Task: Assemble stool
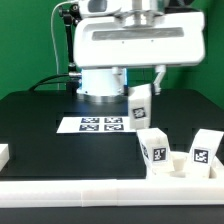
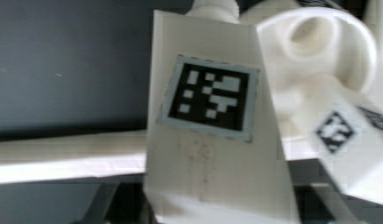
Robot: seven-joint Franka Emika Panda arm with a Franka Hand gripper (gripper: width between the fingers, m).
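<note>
The round white seat (image 1: 178,167) lies at the front right of the black table, against the border rail. Two white tagged legs (image 1: 154,148) (image 1: 203,150) stand upright on it. My gripper (image 1: 143,88) is shut on a third white leg (image 1: 140,105) and holds it in the air, behind and above the seat, towards the exterior view's left. In the wrist view this leg (image 2: 213,95) fills the middle between the dark fingers (image 2: 120,200), tag facing the camera. The seat (image 2: 312,40) and one mounted leg (image 2: 348,125) show beyond it.
The marker board (image 1: 100,124) lies flat mid-table in front of the robot base. A long white border rail (image 1: 90,195) runs along the front edge and also shows in the wrist view (image 2: 63,155). A white piece (image 1: 3,153) sits at the exterior view's left edge.
</note>
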